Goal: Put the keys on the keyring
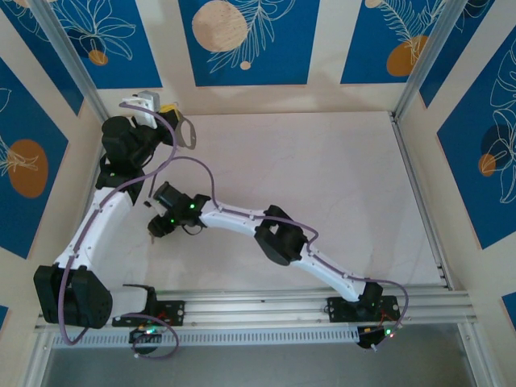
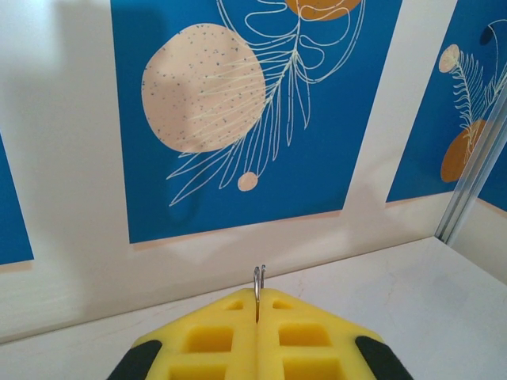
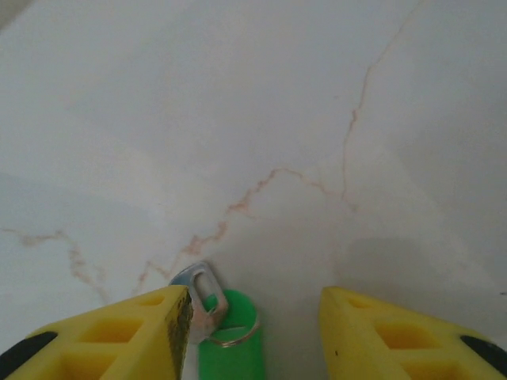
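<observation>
The left pincer (image 2: 257, 307) has its yellow fingers (image 2: 309, 340) pressed together on the keyring (image 2: 259, 277). The ring's thin metal loop pokes out just beyond the fingertips, toward a blue leaf-print wall panel (image 2: 317, 142). The right pincer (image 3: 253, 317) hangs low over the pale veined table (image 3: 317, 119) with its jaws spread wide. The keys (image 3: 202, 294) lie between them: a silvery key sits at one finger's inner edge, with a green tag (image 3: 231, 344) just beside it.

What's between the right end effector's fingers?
Right wrist view: a silver key and green tag lie on the table, nearer the finger at image left; the remaining gap is bare.
</observation>
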